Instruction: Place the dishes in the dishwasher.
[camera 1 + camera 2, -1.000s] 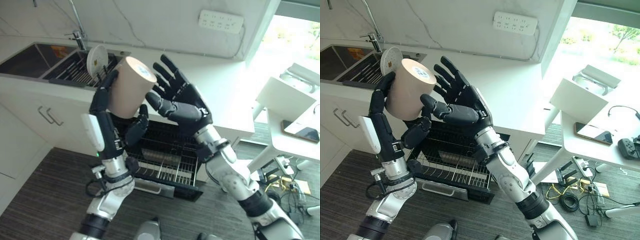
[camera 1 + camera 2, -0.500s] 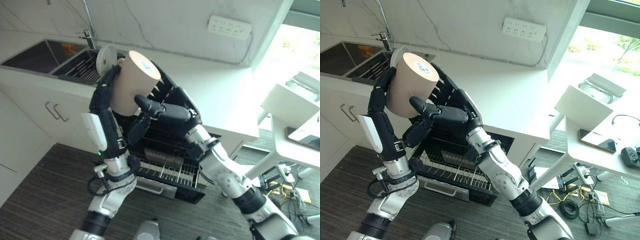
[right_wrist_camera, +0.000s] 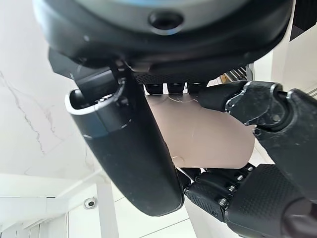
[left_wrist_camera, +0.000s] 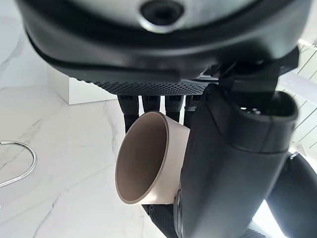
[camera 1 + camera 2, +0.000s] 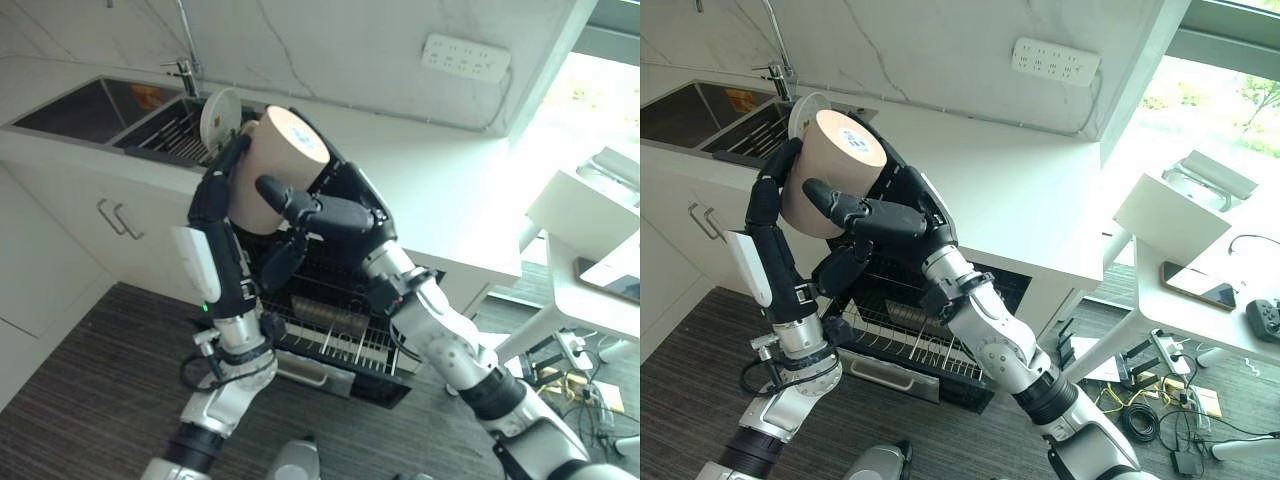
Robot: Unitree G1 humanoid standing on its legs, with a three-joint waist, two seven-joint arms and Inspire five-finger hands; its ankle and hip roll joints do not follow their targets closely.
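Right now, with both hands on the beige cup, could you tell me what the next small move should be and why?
Probably release the left hand. The right hand has its thumb across the beige cup and its fingers behind it, so both hands clasp it, held high above the open dishwasher rack. Freeing one hand lets the other lower the cup to the rack.

- Beige cup [image 5: 268,170]: plain, tapered, held aloft above the open dishwasher rack [image 5: 330,318], base tilted up toward the camera, mouth facing away and down.
- Dishwasher rack: wire, pulled out below the counter's front edge.
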